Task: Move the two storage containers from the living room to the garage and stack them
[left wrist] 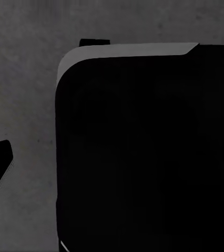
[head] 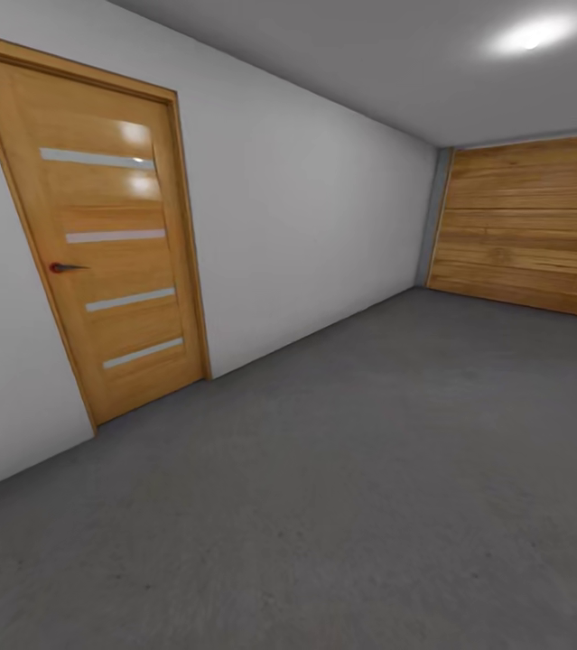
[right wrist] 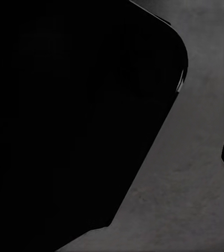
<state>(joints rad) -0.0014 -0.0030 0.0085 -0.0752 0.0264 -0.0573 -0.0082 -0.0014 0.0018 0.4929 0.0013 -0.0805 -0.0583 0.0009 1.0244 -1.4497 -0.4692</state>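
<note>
In the garage (head: 324, 199), one slatted door (head: 98, 244), one plank door (head: 532, 226)

Head view: from standing height, facing forward and slightly down into the garage (head: 342, 208); tilted, so walls lean; wooden door (head: 107, 244) near on the left, plank garage door (head: 532, 226) far off at the right, much grey floor (head: 342, 487) between. Left wrist view: pointing down, close over a black rounded body (left wrist: 143, 157) of the robot, speckled floor (left wrist: 22, 94) beside and beyond it. Right wrist view: likewise downward and close, black rounded body (right wrist: 64, 105) on one side, floor (right wrist: 196, 184) on the other. Shared by all three: the same grey concrete floor.
</note>
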